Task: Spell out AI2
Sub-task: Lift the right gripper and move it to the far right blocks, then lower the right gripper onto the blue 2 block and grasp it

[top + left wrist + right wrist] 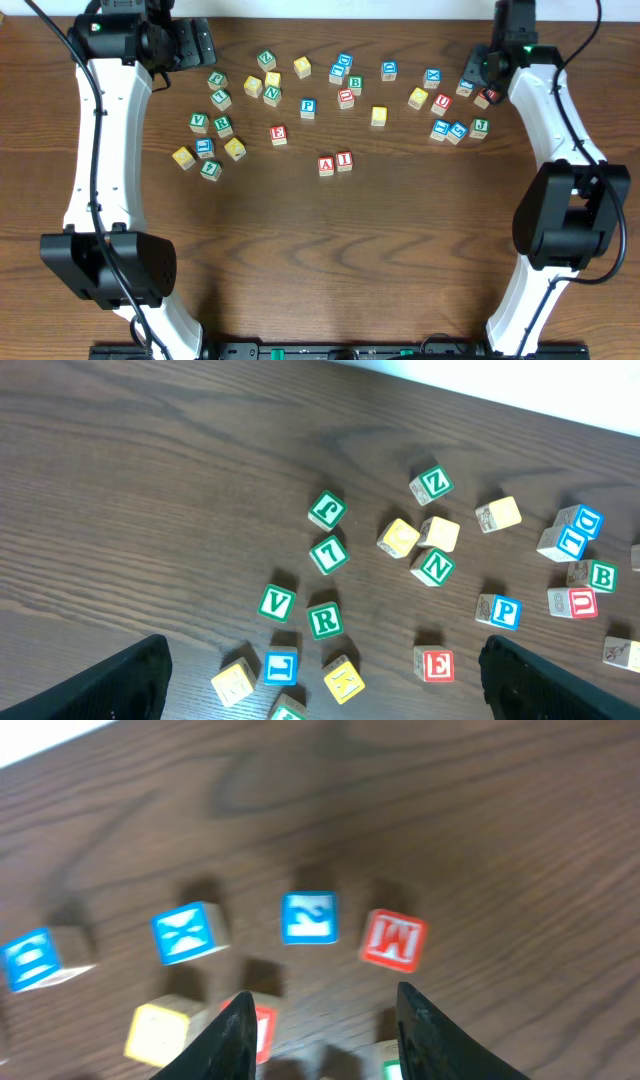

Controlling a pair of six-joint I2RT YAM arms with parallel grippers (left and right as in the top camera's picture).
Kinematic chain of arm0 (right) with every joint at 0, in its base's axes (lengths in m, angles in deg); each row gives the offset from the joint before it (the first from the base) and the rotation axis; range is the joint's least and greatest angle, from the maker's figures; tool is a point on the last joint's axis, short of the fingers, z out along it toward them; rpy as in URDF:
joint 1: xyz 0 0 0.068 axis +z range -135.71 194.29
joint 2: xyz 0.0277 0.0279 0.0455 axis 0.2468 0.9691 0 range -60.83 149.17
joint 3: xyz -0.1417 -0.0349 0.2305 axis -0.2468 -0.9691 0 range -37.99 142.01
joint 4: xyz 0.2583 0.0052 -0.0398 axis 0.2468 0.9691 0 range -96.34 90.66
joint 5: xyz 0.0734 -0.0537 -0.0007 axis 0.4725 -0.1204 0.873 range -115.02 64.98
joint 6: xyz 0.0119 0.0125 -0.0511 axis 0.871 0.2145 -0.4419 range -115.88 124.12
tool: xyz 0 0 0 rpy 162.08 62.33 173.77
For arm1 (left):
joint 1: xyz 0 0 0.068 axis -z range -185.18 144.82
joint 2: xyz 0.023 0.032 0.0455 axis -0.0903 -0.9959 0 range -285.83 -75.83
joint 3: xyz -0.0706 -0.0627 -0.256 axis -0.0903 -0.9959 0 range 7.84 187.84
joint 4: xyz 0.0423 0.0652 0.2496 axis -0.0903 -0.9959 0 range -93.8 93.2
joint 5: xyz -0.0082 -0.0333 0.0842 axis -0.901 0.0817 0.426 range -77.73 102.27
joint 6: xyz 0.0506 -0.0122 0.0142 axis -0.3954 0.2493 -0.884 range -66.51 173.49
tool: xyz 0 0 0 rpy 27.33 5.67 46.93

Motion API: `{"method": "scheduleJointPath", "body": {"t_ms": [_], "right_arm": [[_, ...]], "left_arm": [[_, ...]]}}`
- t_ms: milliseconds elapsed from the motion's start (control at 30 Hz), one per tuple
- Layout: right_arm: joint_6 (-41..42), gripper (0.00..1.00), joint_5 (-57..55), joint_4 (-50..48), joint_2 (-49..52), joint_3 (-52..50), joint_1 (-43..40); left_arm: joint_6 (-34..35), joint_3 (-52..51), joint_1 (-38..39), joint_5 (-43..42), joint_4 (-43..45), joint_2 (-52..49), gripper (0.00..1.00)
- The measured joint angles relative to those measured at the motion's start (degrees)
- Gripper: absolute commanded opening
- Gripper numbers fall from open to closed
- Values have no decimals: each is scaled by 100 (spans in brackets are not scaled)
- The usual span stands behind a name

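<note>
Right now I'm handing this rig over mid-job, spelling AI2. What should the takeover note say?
Left end effector: open, empty, at the far left of the table.
Right end effector: open, empty, hovering near the blue 2 cube, which sits beside a blue X cube.
Red A cube and red I cube: side by side mid-table, reading AI.
Done: A and I are placed.
Left: grasp the 2 and set it after the I.
</note>
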Motion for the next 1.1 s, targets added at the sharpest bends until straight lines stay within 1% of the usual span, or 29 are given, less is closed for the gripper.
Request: {"method": "scheduleJointPath", "body": {"t_ms": [300, 633, 867, 1100], "right_arm": [[2, 39, 85, -131, 275, 0, -297], [-42, 39, 549, -820, 850, 4, -249], [-44, 39, 688, -1054, 1117, 4, -168], [-44, 38, 743, -1198, 1176, 4, -153]], "left_arm": [[0, 0, 0, 0, 0, 0, 98], [0, 0, 0, -2, 0, 0, 98], [-2, 0, 0, 0, 0, 0, 97], [0, 0, 0, 0, 0, 0, 98]]}}
